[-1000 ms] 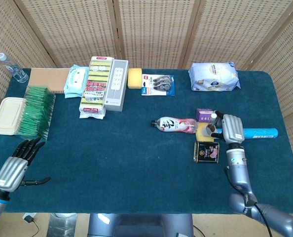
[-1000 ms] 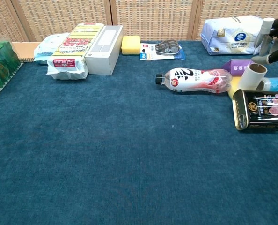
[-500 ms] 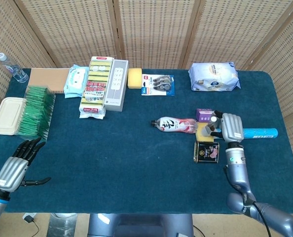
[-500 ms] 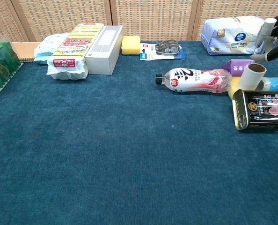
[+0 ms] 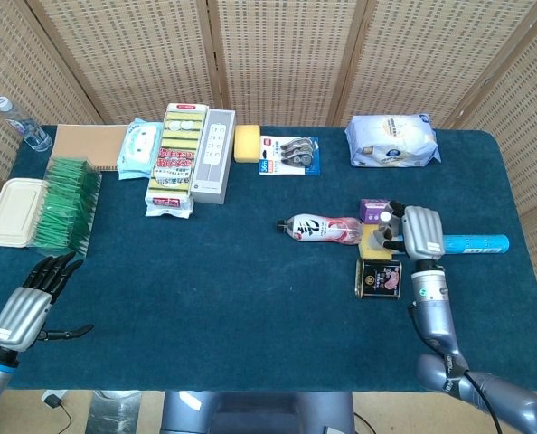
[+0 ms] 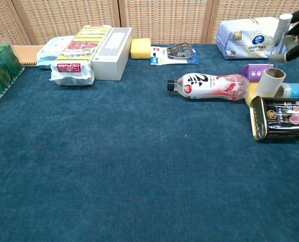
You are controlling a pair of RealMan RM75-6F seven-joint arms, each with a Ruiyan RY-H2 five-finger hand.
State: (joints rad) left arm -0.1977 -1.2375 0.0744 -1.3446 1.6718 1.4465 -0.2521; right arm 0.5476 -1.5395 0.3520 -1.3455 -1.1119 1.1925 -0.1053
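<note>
At the near left corner of the tabletop, the left hand lies low with its fingers spread apart, and it holds nothing. Well apart from it, to the right of the middle, a clear bottle lies on its side. Just beside its bottom end stands a small cardboard roll, upright, on or against a yellow block. A purple box is behind the roll, a black tin in front, and a blue tube to the right.

The right hand hovers over this roll. Its fingers are loosely bent and apart, and as far as I can see they hold a slim clear bottle with a white cap.

I judge the roll to be light, hollow and rather stiff, but hard squeezing would dent it and a side push would tip it. The best hold looks to be on the side wall at middle height, with gentle pressure.
</note>
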